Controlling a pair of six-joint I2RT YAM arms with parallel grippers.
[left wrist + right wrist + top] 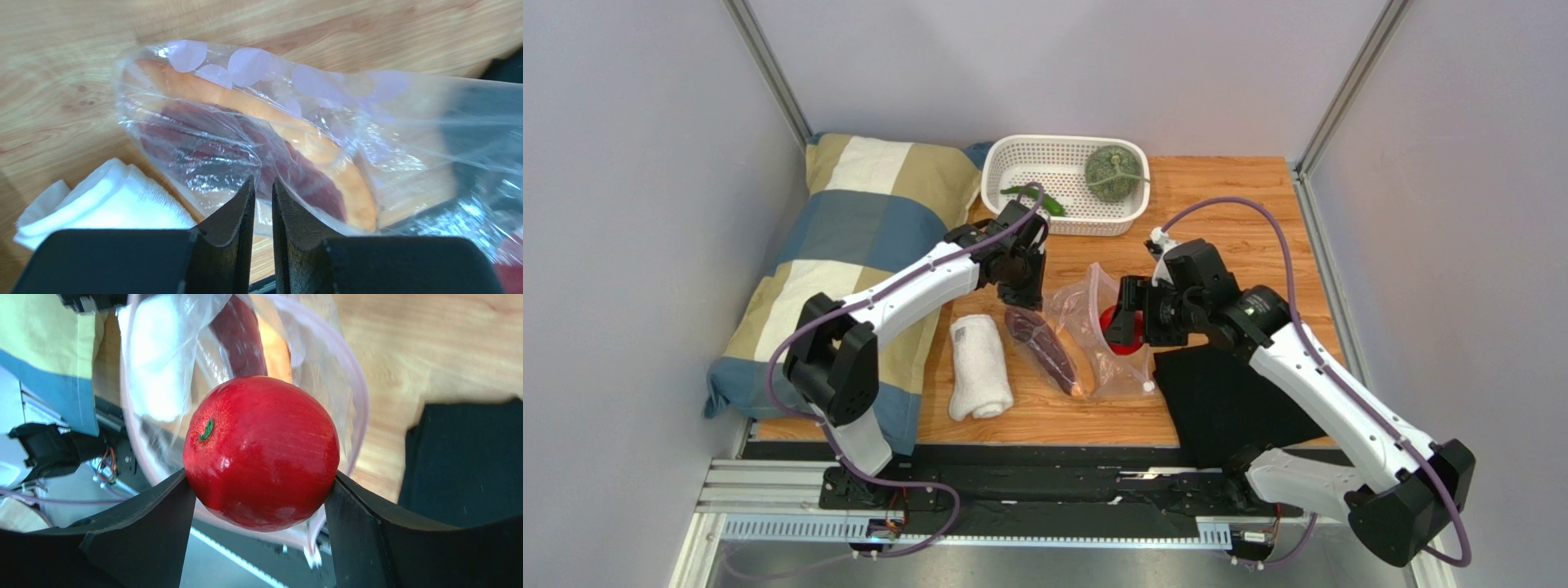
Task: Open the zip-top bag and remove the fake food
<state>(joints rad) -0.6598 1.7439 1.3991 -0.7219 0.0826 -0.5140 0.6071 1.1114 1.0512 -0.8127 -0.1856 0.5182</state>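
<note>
the red apple [261, 453] sits clamped between the right hand [259, 478] fingers, at the open mouth of the zip-top bag [1081, 306] on the surface [1234, 208]; its way out looks rightward, off the bag. the purple-and-orange piece [1044, 347] lies deeper inside, long axis far-left to near-right. the left hand [264, 190] is nearly closed at the bag's far-left edge; i cannot tell whether it pinches film.
</note>
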